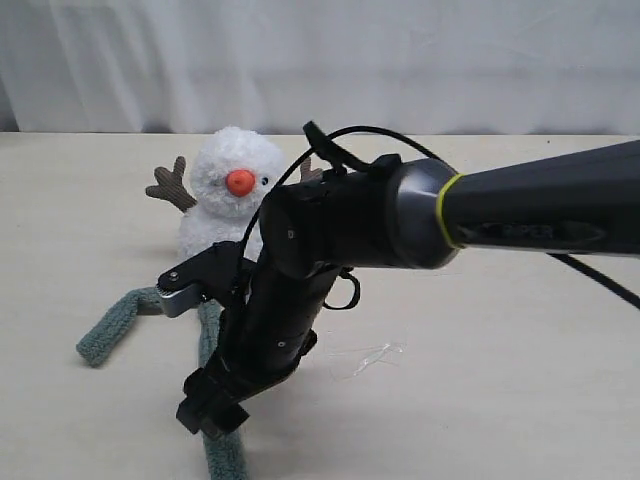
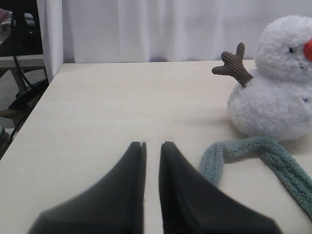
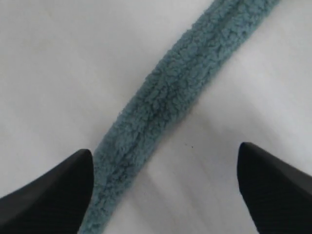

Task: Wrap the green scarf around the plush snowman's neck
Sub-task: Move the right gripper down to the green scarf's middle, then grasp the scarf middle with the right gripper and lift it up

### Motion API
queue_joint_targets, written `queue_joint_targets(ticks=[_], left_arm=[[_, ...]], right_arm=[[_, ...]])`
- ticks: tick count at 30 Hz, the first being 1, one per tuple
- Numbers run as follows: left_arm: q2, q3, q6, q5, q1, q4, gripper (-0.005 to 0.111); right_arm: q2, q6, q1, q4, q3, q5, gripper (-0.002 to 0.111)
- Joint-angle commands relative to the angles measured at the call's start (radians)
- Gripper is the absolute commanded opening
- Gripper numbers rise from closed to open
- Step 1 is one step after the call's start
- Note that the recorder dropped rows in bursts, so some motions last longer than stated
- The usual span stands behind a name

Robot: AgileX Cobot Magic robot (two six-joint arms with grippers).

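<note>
Behind the pale table [image 1: 500,380] hangs a white curtain [image 1: 400,60]; left tool [image 2: 153,145] together, right tool [image 3: 164,150] apart above green scarf [image 3: 170,92].

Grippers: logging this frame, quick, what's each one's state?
Left gripper: closed, holding nothing.
Right gripper: open, over the green scarf, not gripping it.

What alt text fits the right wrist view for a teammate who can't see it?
The green scarf runs diagonally across the pale table, under the right gripper, which is wide open and not gripping it. Only the two dark fingertips show.
</note>
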Motion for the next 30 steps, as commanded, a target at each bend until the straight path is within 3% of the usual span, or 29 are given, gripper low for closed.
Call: queue_joint_targets(ticks=[1,6,14,17,24,30], left_arm=[[-0.002,0.003,-0.005,-0.013,-0.008,-0.002,0.012],[-0.002,0.003,-0.005,-0.013,-0.008,-0.002,0.012],[-0.002,0.003,-0.005,-0.013,-0.008,-0.002,0.012],[-0.002,0.003,-0.005,-0.013,-0.008,-0.002,0.012],[-0.002,0.003,-0.005,-0.013,-0.008,-0.002,0.012],[-0.002,0.003,-0.005,-0.013,-0.008,-0.002,0.012]], right_arm=[[0.044,0.003,0.002,0.056,-0.015,-0.022,0.078],[0.095,0.0,0.012,0.082,-0.015,-0.056,0.076],[0.111,0.03,0.095,-0.056,-0.015,-0.099,0.036],[0.113,0.036,0.095,-0.084,-0.015,-0.099,0.004],[0.003,-0.008,0.095,-0.138,-0.015,-0.094,0.004],[-0.225,-0.206,0.149,-0.244,-0.041,-0.124,0.004]])
